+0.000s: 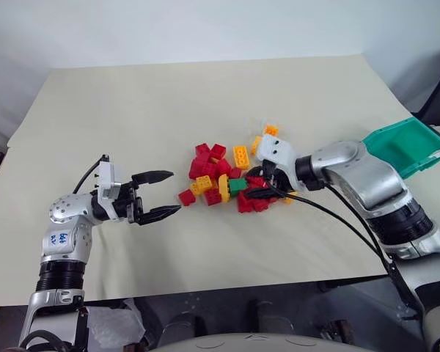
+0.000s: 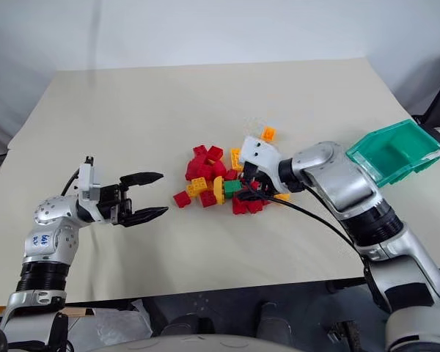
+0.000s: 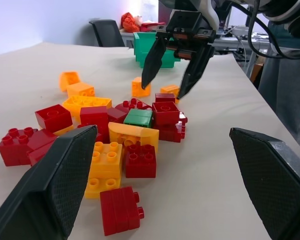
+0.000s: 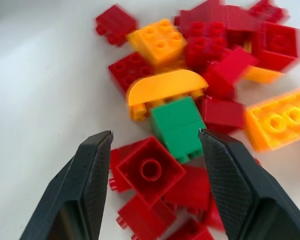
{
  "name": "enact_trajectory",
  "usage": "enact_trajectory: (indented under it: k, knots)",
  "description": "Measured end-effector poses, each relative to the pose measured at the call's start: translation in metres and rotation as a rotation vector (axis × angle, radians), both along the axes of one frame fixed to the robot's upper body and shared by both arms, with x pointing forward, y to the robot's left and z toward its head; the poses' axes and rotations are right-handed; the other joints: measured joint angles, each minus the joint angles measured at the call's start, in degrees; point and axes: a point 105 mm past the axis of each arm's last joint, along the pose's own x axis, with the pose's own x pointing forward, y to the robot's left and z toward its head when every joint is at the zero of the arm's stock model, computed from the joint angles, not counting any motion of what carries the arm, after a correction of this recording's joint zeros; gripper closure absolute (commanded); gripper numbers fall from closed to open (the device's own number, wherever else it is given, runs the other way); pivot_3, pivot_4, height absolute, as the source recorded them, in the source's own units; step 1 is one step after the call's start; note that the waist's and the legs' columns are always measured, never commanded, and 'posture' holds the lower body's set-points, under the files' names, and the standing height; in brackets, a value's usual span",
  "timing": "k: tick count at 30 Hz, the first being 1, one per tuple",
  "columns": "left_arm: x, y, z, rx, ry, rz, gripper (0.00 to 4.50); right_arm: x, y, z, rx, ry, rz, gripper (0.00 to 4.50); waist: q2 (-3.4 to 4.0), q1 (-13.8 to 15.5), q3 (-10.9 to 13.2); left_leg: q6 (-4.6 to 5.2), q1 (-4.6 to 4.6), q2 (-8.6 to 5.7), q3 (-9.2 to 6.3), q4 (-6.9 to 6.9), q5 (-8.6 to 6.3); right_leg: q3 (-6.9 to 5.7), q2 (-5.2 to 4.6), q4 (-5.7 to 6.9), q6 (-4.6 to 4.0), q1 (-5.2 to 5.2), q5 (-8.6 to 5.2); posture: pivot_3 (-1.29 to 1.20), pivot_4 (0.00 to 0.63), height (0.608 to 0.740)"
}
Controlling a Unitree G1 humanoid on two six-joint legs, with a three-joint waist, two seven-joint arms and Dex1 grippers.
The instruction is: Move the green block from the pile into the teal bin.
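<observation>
- Green block (image 4: 179,126): one small studded brick lying in the pile (image 1: 224,176), on the side nearest the right gripper. It is wedged among others: a yellow arched brick (image 4: 165,87) touches one edge, a red hollow brick (image 4: 150,170) lies against the opposite edge, and further red bricks press in at one side. It is not lifted; it rests on the table (image 1: 169,95).
- Right gripper (image 4: 155,145): released, fingers spread and grasping nothing. It is angled down over the pile with the green block and the red hollow brick both lying between or just ahead of its fingers. Judgement: this is a lining-up pose for a pick, and the jaws are parted to straddle the block.
- Left gripper (image 1: 161,194): released, fingers parted, empty. It hovers level over bare table, apart from the pile and pointing towards it. Judgement: standing by, out of the working arm's way.
- Teal bin (image 1: 407,147): tilted, at the table's right edge beyond the right arm, well apart from the pile. Judgement: the block must be carried across to it; nothing green is visible inside.
- Obstructions: the red hollow brick sits closer to the right fingers than the green block and could be caught instead; the arched brick may be dragged along. Loose orange bricks (image 1: 270,130) lie on the far side.
</observation>
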Motion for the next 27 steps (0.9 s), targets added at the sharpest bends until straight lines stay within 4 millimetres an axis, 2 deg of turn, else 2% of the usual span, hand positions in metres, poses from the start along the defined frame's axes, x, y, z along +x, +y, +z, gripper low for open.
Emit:
enact_trajectory:
  k: [4,10,13,15,27]
  knots:
    - [0.000,0.000,-0.001,-0.006,-0.005,0.008,0.00,0.006,0.004,-0.001,-0.099,0.037,0.038,1.60,0.00,0.1,0.0,0.00,-0.01,0.02,-0.02,0.04,0.00,-0.01,0.00,0.02,0.00,0.00,0.00,0.00,0.150,0.740]
    - [-0.001,-0.001,-0.007,-0.023,0.005,0.024,0.00,0.022,0.017,-0.002,-0.148,0.032,0.066,1.60,0.00,-0.1,0.0,-0.01,-0.01,0.01,-0.01,0.06,0.00,-0.02,0.00,0.04,0.00,0.00,0.00,0.00,0.150,0.740]
    - [-0.003,0.001,-0.012,-0.025,0.020,0.038,0.00,0.028,0.013,-0.001,-0.200,0.007,0.082,1.06,0.00,0.0,0.0,-0.01,-0.03,0.00,-0.02,0.06,0.00,-0.02,0.00,0.03,0.01,0.00,0.01,0.00,0.150,0.740]
    - [-0.003,0.001,-0.013,-0.026,0.025,0.047,0.00,0.033,0.014,-0.003,-0.230,-0.007,0.083,0.42,0.00,-0.1,0.0,-0.01,-0.03,0.00,-0.01,0.06,0.00,-0.01,0.00,0.03,0.01,0.00,0.01,0.00,0.150,0.740]
    - [-0.005,0.001,-0.012,-0.026,0.011,0.065,0.00,0.028,0.012,-0.016,-0.350,0.043,0.200,0.42,0.01,-0.2,0.0,-0.03,-0.01,0.02,-0.02,0.08,-0.01,-0.01,0.01,0.06,0.01,0.00,0.01,0.00,0.150,0.740]
